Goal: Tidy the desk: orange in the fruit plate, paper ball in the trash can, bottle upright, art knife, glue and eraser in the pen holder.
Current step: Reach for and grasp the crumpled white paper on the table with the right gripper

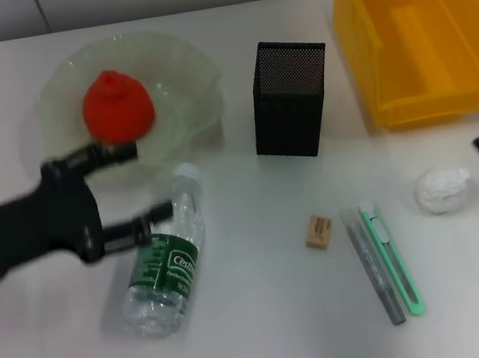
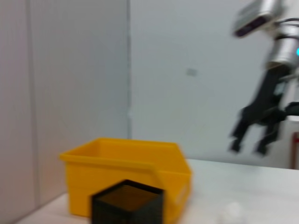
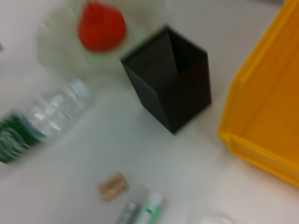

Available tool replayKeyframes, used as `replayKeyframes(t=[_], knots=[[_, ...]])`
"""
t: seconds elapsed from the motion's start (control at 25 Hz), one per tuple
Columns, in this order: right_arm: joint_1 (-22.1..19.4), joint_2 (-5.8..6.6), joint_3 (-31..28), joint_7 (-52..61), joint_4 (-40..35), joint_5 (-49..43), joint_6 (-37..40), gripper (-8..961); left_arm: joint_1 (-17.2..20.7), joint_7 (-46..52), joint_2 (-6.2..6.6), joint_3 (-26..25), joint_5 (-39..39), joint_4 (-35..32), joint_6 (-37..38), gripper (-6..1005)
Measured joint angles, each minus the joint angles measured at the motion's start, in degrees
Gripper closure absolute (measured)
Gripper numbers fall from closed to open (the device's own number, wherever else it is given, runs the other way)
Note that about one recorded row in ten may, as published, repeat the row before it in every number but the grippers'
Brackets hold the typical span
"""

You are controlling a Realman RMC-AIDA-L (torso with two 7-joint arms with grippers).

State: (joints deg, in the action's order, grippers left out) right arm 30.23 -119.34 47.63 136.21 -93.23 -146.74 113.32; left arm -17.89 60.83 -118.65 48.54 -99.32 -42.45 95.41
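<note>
The orange (image 1: 117, 105) lies in the glass fruit plate (image 1: 184, 63) at the back left. The clear bottle (image 1: 166, 259) with a green label lies on its side in front of the plate. My left gripper (image 1: 134, 184) is open and empty, one finger over the plate's front rim, the other beside the bottle's neck. The eraser (image 1: 319, 230), grey glue stick (image 1: 373, 266) and green art knife (image 1: 393, 256) lie in the front middle. The paper ball (image 1: 442, 189) lies at the right. My right gripper (image 2: 249, 145) hangs open above the table's right edge.
The black mesh pen holder (image 1: 289, 97) stands in the middle at the back. The yellow bin (image 1: 414, 32) stands at the back right. The right wrist view shows the pen holder (image 3: 170, 77), bin (image 3: 266, 93), bottle (image 3: 37, 121) and eraser (image 3: 113, 185).
</note>
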Motion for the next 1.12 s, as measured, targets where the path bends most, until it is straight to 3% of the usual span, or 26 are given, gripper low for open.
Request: replayKeyframes(t=[0.32, 0.68, 0.88, 0.92, 1.12], knots=[[1.61, 0.01, 19.28, 6.94, 17.16, -7.95, -18.39, 122, 1.82, -0.6, 0.0, 0.68, -0.26, 3.1, 0.8, 143], [5.7, -0.05, 22.84, 7.56, 28.65, -8.3, -25.89, 137, 1.41, -0.3, -0.01, 0.86, -0.37, 3.12, 0.94, 146], [4.23, -0.04, 20.47, 7.86, 19.9, -7.46, -22.05, 235, 1.29, 1.68, 0.12, 1.19, -0.37, 2.74, 1.29, 147], [3.18, 0.05, 17.1, 8.08, 13.78, -6.34, -19.76, 258, 1.1, 2.98, 0.19, 1.36, -0.36, 2.53, 1.35, 148], [1.94, 0.18, 8.61, 7.97, 3.81, -5.16, -19.25, 392, 0.52, 3.71, 0.23, 1.47, -0.34, 2.48, 1.76, 149]])
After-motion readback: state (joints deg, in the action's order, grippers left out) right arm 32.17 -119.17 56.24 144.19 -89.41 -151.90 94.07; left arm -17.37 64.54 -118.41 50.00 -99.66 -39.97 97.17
